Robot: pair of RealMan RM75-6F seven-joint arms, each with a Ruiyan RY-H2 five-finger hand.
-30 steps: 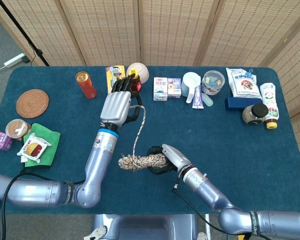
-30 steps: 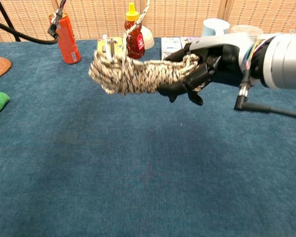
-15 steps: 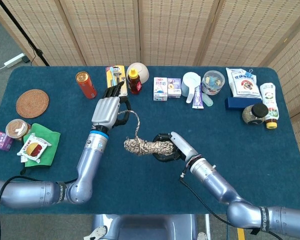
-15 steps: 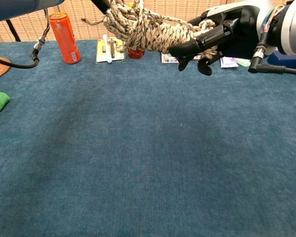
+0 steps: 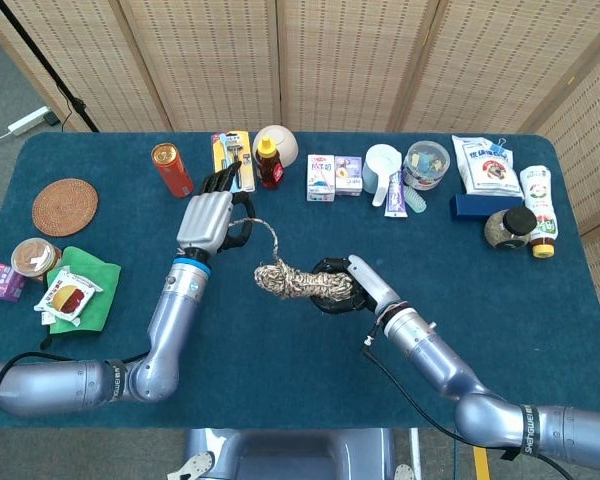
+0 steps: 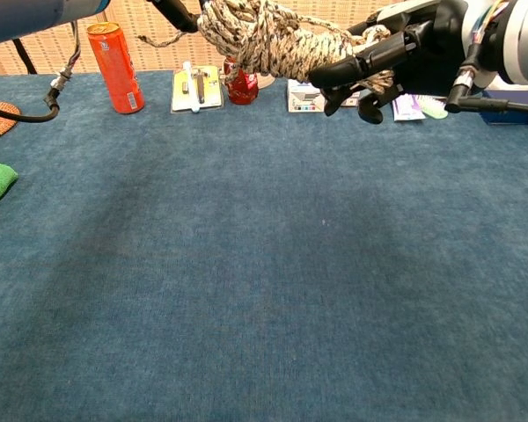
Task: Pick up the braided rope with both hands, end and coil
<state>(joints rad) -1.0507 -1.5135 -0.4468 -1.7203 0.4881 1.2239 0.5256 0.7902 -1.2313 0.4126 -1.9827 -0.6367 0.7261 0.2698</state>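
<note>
The braided rope's coil [image 5: 302, 283] is a speckled beige and brown bundle held off the table, gripped by my right hand [image 5: 346, 286] from its right side. In the chest view the coil [image 6: 273, 40] sits at the top edge with my right hand [image 6: 396, 57] wrapped around its end. A free strand of rope [image 5: 265, 237] runs up and left from the coil to my left hand [image 5: 212, 215], which holds the rope end. Only a dark fingertip [image 6: 178, 12] of the left hand shows in the chest view.
Along the far edge stand an orange can [image 5: 171, 169], a razor pack [image 5: 231, 155], a red sauce bottle [image 5: 269, 164], small boxes [image 5: 334, 177], a white scoop [image 5: 381, 165] and packets at the right. A woven coaster [image 5: 64, 206] and a green cloth [image 5: 80, 288] lie at the left.
The right hand has raised the rope and carried it slightly right and away from me. The strand between the hands has shortened, and the left hand has drawn back toward the far left.
</note>
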